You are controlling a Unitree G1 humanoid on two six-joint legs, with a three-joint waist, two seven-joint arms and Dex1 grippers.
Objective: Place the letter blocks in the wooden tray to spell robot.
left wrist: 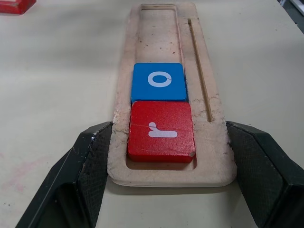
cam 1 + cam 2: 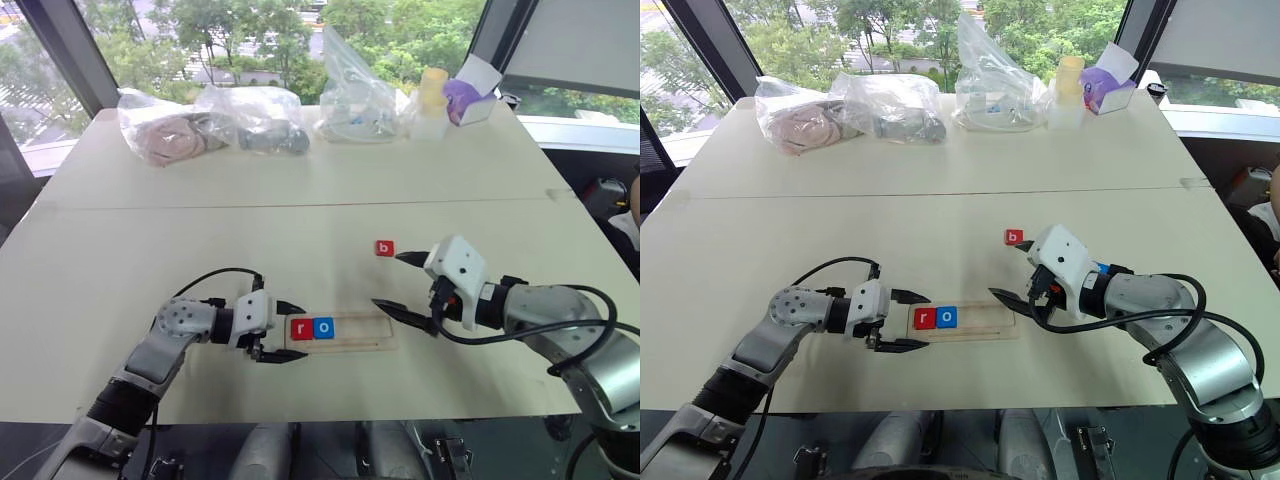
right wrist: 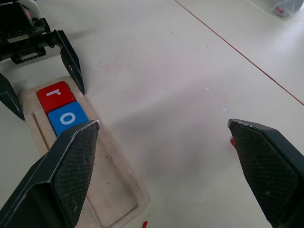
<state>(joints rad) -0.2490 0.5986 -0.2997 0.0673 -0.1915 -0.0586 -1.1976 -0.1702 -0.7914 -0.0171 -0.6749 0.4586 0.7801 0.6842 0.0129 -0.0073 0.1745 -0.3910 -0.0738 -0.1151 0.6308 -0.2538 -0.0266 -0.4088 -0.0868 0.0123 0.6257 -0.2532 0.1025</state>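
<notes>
Two letters seated, the b is next.

I've got my left tool [image 2: 279, 332] bracketing the near end of the wooden tray [image 2: 380, 331], fingers either side of the wood, to steady it while the red r [image 2: 301, 329] and blue o [image 2: 323, 327] sit snug in the slot. My right tool [image 2: 401, 283] hangs spread wide and empty between the tray's bare end and the red b [image 2: 385, 248] out on the tabletop [image 2: 300, 160], ready, I'd judge, to collect it.
</notes>
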